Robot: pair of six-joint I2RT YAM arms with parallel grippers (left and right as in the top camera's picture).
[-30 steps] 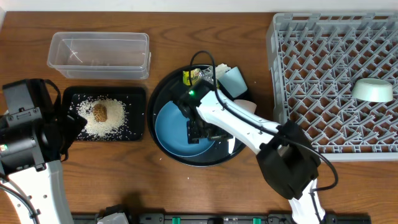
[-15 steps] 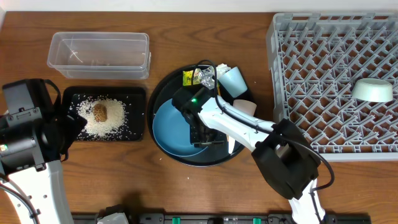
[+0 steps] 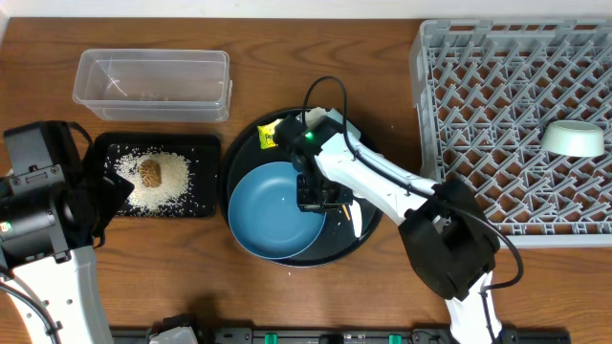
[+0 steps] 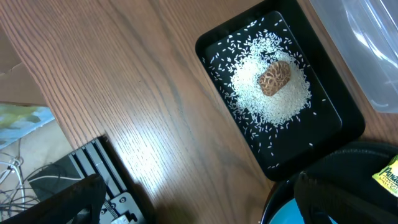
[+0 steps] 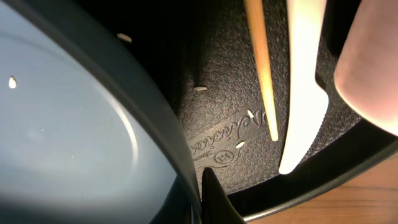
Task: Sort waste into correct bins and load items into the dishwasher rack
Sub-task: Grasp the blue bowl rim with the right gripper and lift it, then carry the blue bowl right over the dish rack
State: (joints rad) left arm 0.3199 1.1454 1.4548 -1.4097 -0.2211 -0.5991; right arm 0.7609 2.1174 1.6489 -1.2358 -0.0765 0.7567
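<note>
The large dark blue bowl lies in the round black tray, shifted toward its left side. My right gripper is shut on the bowl's right rim; in the right wrist view its fingers pinch the rim of the bowl. Right of the bowl, the white knife and a wooden stick lie on the tray floor. The yellow wrapper rests at the tray's far left rim. The pale mint bowl sits in the grey rack. My left gripper hangs open over bare table.
The shallow black tray holds rice and the brown lump. The clear tub stands behind it. My right arm covers the back of the round tray. A pale rounded object sits at the right wrist view's right edge.
My right gripper closed on the blue bowl's rim. The bowl slid left and toward the front. The yellow wrapper moved left along the tray rim. The left arm stayed still.
</note>
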